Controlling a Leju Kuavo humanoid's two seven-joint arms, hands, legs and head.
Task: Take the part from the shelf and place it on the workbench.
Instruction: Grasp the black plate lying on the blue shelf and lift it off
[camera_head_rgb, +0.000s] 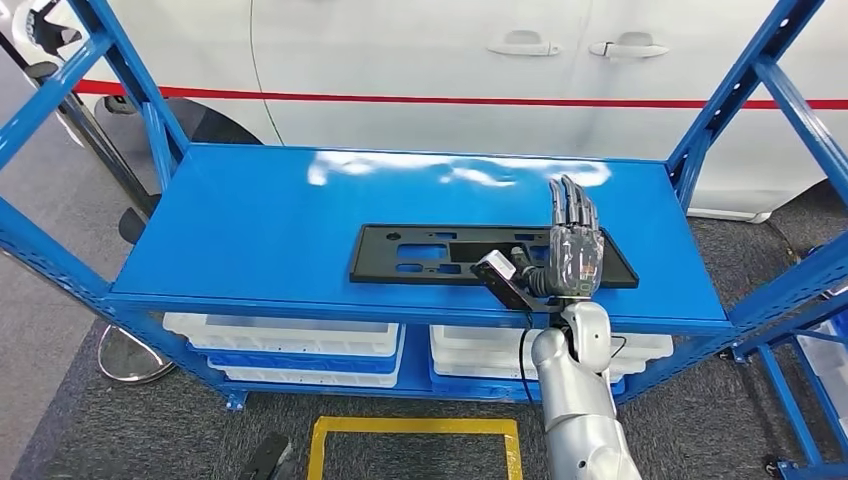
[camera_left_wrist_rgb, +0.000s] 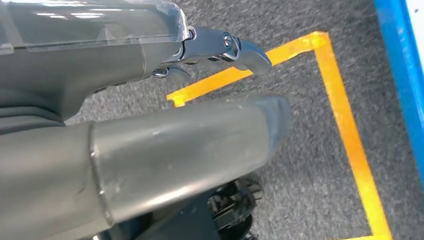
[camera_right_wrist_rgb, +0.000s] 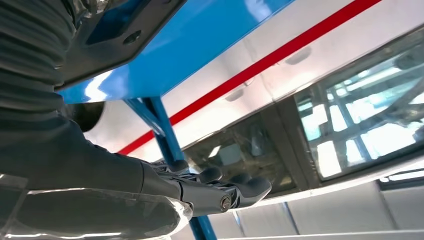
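Watching from my station, I logged this moment as follows.

Part: a flat black plate with cutouts lay on the top board of the blue shelf, toward its front edge and right of the middle.

Right hand: my right hand stood over the right end of the plate, palm side turned away from the head camera, fingers straight, apart and pointing away from the robot toward the back of the shelf. It was slack and unclenched with nothing in it. I could not tell whether it touched the plate or hung just above it. In the right wrist view the fingers reached out straight, with the plate just beside the wrist.

Left hand: my left hand hung low over the grey carpet, by a corner of yellow floor tape. Thumb and fingers were spread with nothing between them.

Lower shelf: white bins sat under the top board.

Background: a white car with a red stripe stood behind the shelf.
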